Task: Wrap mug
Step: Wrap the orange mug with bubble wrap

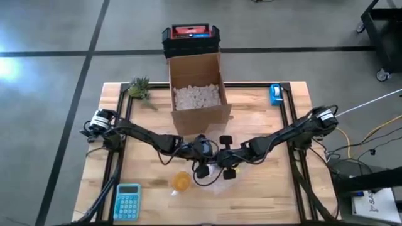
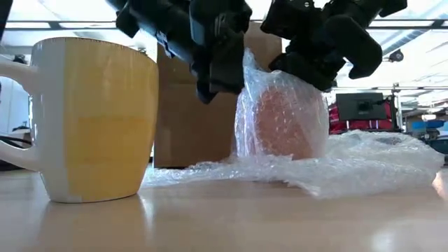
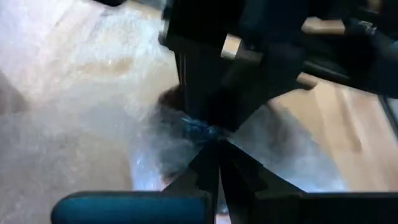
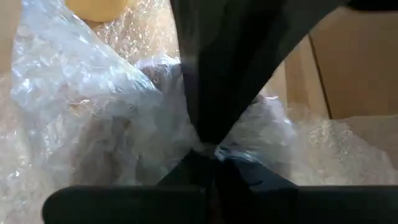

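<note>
Left claw [image 2: 210,87] and right claw [image 2: 308,70] both closed, pinching the clear bubble-wrap sheet [image 2: 364,164] gathered over the reddish-brown mug [image 2: 288,124] directly beneath them. Wrapped mug stands upright mid-worktop [image 1: 264,194], between both claws. Yellow ceramic mug [image 2: 94,119] sits unwrapped beside the left claw.

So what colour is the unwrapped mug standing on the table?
Yellow, with a white handle and a thin brown rim: the mug shows best in the low view.

Both arms are dark, slender and jointed, with black cables looping beside them. Each base carries a white-and-black cylindrical motor. The left claw [image 1: 202,164] and right claw [image 1: 227,168] are black, blocky and angular.
</note>
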